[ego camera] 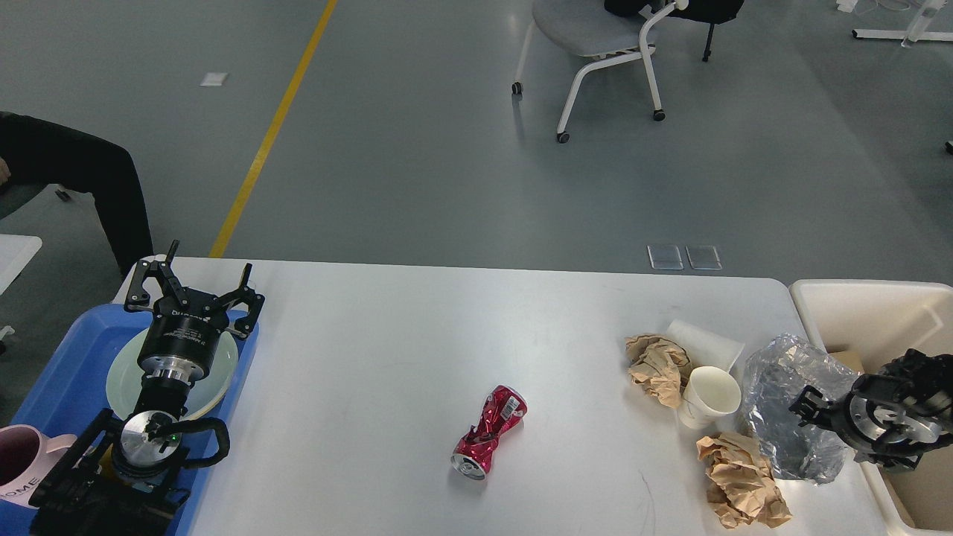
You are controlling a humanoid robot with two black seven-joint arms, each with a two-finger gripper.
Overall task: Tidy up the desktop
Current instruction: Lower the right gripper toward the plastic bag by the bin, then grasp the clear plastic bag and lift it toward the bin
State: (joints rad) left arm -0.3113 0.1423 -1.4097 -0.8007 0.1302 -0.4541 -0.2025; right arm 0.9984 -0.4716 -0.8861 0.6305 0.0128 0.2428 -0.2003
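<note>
The white desktop (402, 342) carries litter. A crushed red can (488, 432) lies near its middle. On the right sit two crumpled brown paper balls (655, 365) (741, 480), an upright paper cup (709, 394), a cup on its side (703, 342) and a crumpled sheet of silver foil. My right gripper (808, 407) is at the foil's right side, dark and end-on, so its fingers cannot be told apart. My left gripper (193, 286) stands open and empty above the plate at the far left.
A beige bin (856, 309) stands off the table's right end, under my right arm. A blue tray (56, 372) at the left holds a pale plate (119, 383) and a pink mug (16, 458). A chair (595, 45) stands on the floor beyond.
</note>
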